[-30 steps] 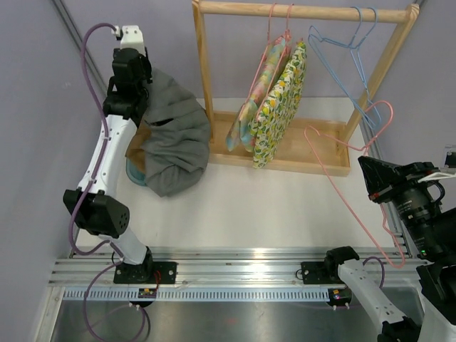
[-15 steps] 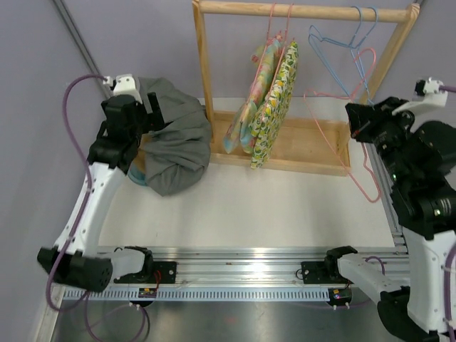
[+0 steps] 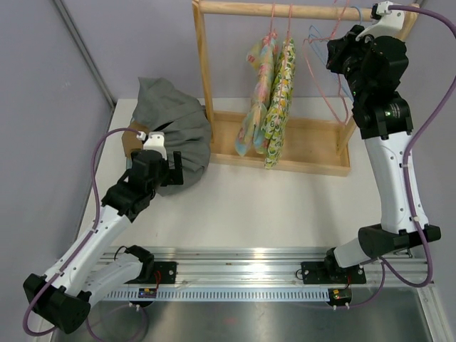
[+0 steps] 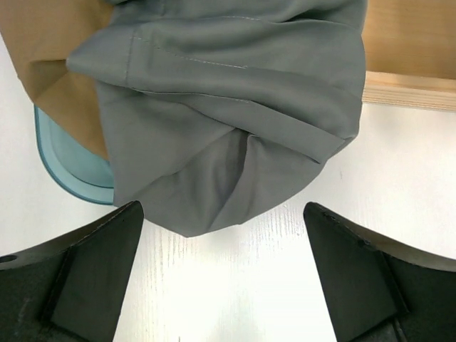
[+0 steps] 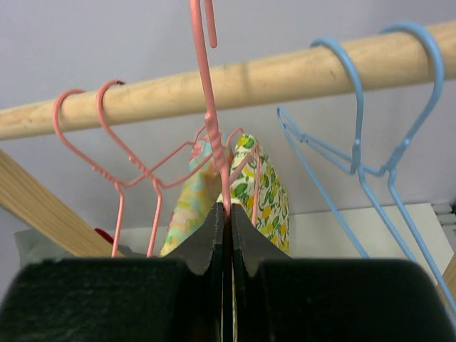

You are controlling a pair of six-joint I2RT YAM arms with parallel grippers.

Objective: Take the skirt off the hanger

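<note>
Now the gray skirt (image 3: 171, 128) lies heaped at the far left of the table (image 3: 285, 206) beside the rack (image 3: 201, 64), long axis running back to front, folded tip toward the left gripper (image 3: 173, 169), which has spread its jaws wide and backed off, while the right gripper (image 5: 228, 221), pinching the pink hanger (image 5: 207, 85), has raised it to the rod (image 5: 285, 75).

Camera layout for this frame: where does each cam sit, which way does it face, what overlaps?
Top external: above and behind the arm bases, looking down on the table, wooden rack and grey skirt; both arms show.
Left wrist: on the left arm, facing down at the grey skirt; the open left gripper frames it.
Right wrist: on the right arm, facing the rail; right gripper shut on the pink hanger.
Shared: top and left wrist see the skirt; top and right wrist the rail.
</note>
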